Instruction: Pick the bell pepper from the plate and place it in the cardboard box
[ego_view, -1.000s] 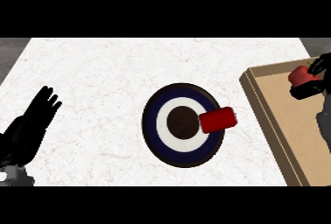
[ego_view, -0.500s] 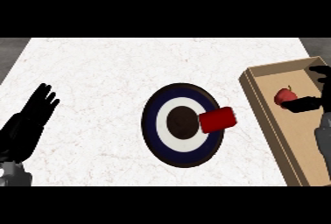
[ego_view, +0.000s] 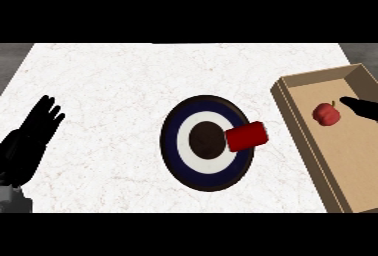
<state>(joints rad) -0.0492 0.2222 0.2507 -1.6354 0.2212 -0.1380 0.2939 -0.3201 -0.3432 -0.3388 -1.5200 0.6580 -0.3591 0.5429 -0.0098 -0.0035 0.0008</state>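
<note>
Red bell pepper (ego_view: 327, 113) lay on the floor of the cardboard box (ego_view: 304, 145), in its far half and close to the right edge of the view; it was no longer on the plate (ego_view: 177, 145), so the placing appeared to be done. Only part of the right hand (ego_view: 362, 107) showed, coming in from the right edge just beside the pepper; the visible fingers were straight and held nothing. The left hand (ego_view: 33, 135) rested open at the left edge of the tabletop (ego_view: 111, 85), fingers up, well apart from everything else. A red block (ego_view: 245, 136) sat on the right rim of the plate, between the plate's centre and the box; it was no part of the task.

Recommended procedure for the step in hand, judged to be the retreat after release: lift the right hand clear before moving it sideways; keep the fingers straight so that none catches the pepper's stem; avoid the near and left walls of the box, since a knock could shift the box; route the forearm away from the red block.
</note>
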